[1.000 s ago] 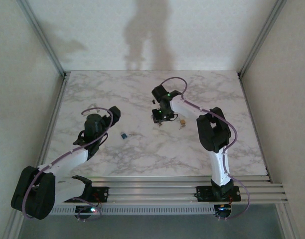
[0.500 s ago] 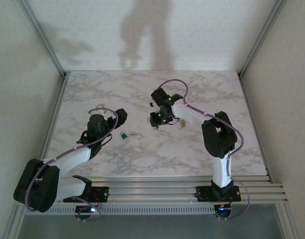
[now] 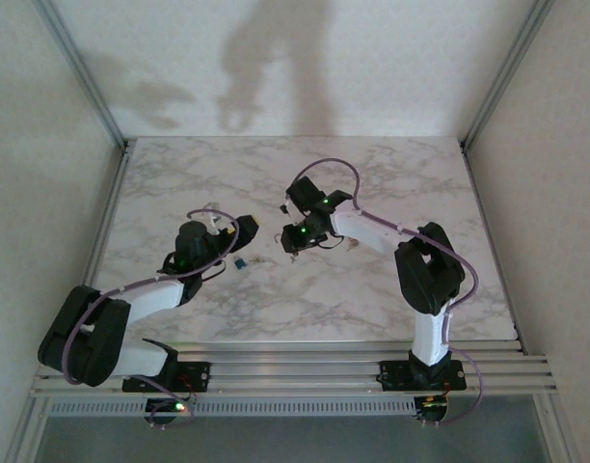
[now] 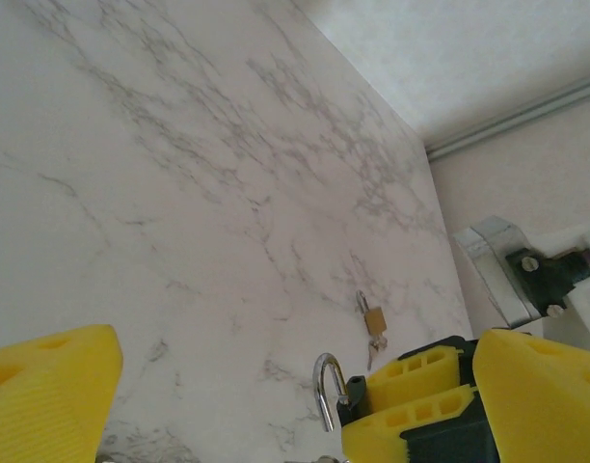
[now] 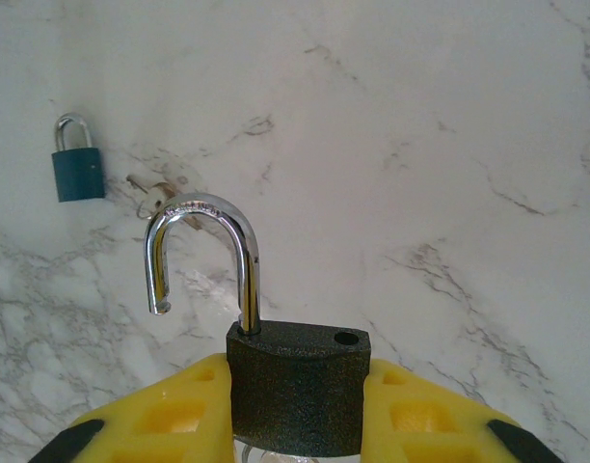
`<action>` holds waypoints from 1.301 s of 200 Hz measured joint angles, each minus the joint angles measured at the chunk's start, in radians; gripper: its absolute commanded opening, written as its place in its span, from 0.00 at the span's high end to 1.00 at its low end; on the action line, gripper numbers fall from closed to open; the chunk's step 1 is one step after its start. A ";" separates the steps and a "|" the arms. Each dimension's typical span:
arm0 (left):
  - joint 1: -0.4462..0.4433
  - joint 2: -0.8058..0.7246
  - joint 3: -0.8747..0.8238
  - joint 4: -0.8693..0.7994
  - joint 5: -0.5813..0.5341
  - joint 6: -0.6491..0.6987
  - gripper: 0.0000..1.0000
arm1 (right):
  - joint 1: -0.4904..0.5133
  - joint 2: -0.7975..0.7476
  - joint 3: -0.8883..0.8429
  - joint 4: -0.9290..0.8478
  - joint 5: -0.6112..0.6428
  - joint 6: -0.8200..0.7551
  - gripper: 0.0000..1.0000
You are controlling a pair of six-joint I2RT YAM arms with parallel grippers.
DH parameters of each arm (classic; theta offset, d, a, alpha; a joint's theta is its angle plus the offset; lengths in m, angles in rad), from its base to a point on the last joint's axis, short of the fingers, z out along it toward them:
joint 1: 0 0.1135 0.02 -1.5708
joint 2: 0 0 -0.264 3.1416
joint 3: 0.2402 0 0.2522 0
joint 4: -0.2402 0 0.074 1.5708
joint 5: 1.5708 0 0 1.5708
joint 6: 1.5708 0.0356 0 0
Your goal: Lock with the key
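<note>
Both arms have closed in since the earlier frame: the left claw (image 3: 245, 230) has pushed out toward mid-table, and the right claw (image 3: 293, 240) has swung across toward it, so the two now sit near each other.

Table (image 3: 391, 174): marble top, carrying all items noted below.

Left arm (image 3: 146, 297): stretched low and forward from its base.

Right arm (image 3: 425, 275): elbow bent, forearm reaching across toward the left claw.

Left claw: jaws stand wide apart. The yellow fingers (image 4: 49, 391) frame bare marble and grip nothing. The right claw and its load appear just ahead of it, slightly to its right.

Right claw: closed on the body of the black lock (image 5: 297, 381), one finger on each side face. The lock is upright in the grip. Its shackle (image 5: 203, 220) is open, with one leg seated in the body and the free end clear of its hole.

Blue lock (image 5: 78, 174): flat on the marble, ahead and to the left of the right claw, and just on the near side of the left claw. Its shackle appears closed.

Brass lock (image 4: 374, 320): small, on the marble beyond the right claw as seen from the left claw. Something is attached to it, too small to identify.

Key (image 5: 158, 196): on the marble just beside the blue lock, between the two claws, apart from both.
</note>
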 measured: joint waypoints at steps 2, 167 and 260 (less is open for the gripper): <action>0.000 0.003 0.000 0.003 0.004 -0.003 0.10 | 0.002 0.000 0.000 0.002 -0.002 -0.002 0.76; -0.002 0.198 0.034 0.176 0.260 -0.122 0.47 | 0.055 -0.014 -0.013 0.045 -0.017 -0.026 0.77; -0.002 0.221 0.045 0.177 0.294 -0.132 0.63 | 0.058 -0.029 -0.013 0.051 -0.038 -0.025 0.79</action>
